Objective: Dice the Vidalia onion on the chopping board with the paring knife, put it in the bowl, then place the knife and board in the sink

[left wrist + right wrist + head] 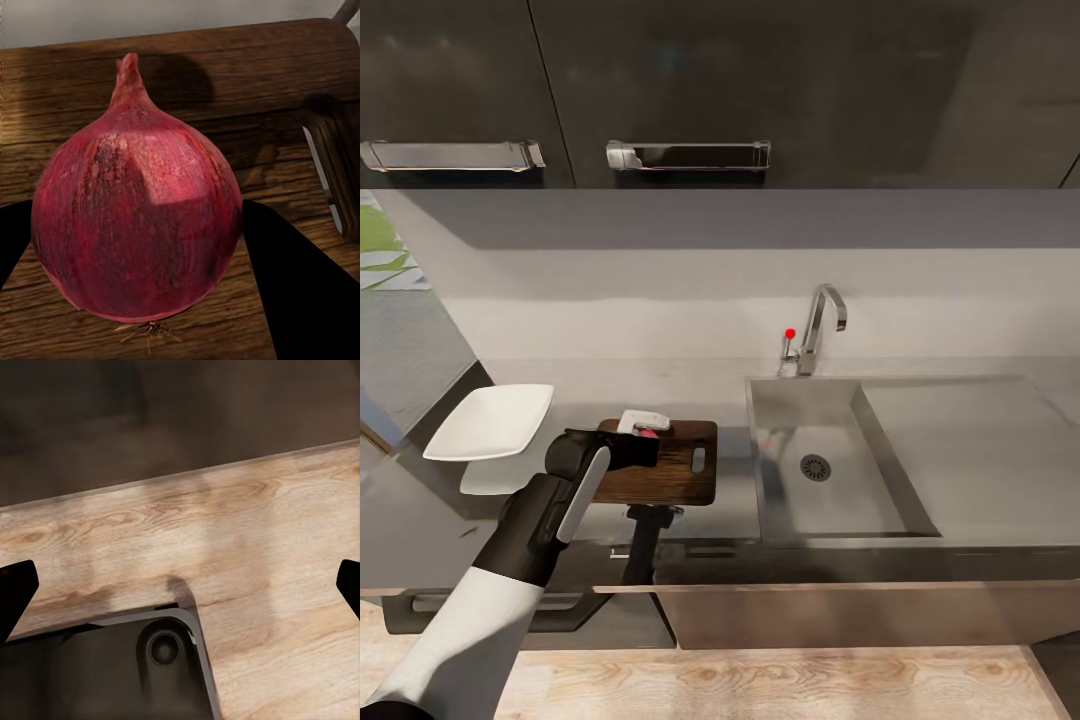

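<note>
Over the chopping board [225,75], the left hand [150,247] grasps the Vidalia onion [135,217], stem tip pointing away.

The board [680,470] lies on the countertop [980,440], between the bowl [490,420] at its left and the sink [830,460] at its right. The onion [647,434] sits over the board's middle. The tap [815,335] stands behind the sink.

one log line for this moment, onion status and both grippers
stage: onion to board | Vidalia onion: held over chopping board | left gripper: shut on onion | right gripper: open, over floor | sink: no onion
</note>
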Tool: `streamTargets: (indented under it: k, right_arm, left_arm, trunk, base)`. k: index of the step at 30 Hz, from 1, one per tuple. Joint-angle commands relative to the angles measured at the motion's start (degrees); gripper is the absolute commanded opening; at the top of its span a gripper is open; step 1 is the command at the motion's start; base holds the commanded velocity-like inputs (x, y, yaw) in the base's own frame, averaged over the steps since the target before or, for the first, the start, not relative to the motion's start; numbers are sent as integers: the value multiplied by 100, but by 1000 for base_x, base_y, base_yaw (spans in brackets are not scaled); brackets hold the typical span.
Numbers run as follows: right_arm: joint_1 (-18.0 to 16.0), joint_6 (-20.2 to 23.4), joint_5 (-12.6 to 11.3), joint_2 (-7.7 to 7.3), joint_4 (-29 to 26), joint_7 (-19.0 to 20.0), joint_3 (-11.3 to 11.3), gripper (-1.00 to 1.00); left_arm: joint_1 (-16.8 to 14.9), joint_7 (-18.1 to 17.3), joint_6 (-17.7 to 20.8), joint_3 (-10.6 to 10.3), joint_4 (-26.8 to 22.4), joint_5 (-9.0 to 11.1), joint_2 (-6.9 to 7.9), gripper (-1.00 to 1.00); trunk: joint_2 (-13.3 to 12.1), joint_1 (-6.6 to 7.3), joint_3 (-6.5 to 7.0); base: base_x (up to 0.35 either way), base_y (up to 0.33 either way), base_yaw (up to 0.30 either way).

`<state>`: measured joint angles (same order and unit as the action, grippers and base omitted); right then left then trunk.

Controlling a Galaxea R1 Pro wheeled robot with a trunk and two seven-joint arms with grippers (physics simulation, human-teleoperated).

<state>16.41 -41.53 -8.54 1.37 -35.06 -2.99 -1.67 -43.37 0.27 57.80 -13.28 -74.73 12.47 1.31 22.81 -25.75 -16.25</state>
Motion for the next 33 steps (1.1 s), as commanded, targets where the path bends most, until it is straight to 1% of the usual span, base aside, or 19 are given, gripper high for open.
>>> streamTargets:
  k: [1, 13, 14, 33]
  right_arm:
    - [2, -4, -8, 4, -10, 1, -9, 100]
    - [2, -4, -8, 4, -10, 1, -9, 100]
    - [2, -4, -8, 4, -10, 1, -9, 100]
    - [2, -4, -8, 4, -10, 1, -9, 100]
  left_arm:
    - [-5, -3, 21, -8, -5, 9, 6, -100]
    - [-5, -1, 21, -8, -22, 9, 9, -100]
    - [-5, -1, 21, -8, -23, 9, 9, 100]
    - [-5, -1, 21, -8, -23, 9, 9, 100]
  trunk:
    - [11, -3, -9]
    - [11, -3, -9]
    - [11, -3, -9]
    - [11, -3, -9]
  base:
    - [0, 0, 0]
    - [0, 0, 0]
    - [0, 0, 0]
    - [0, 0, 0]
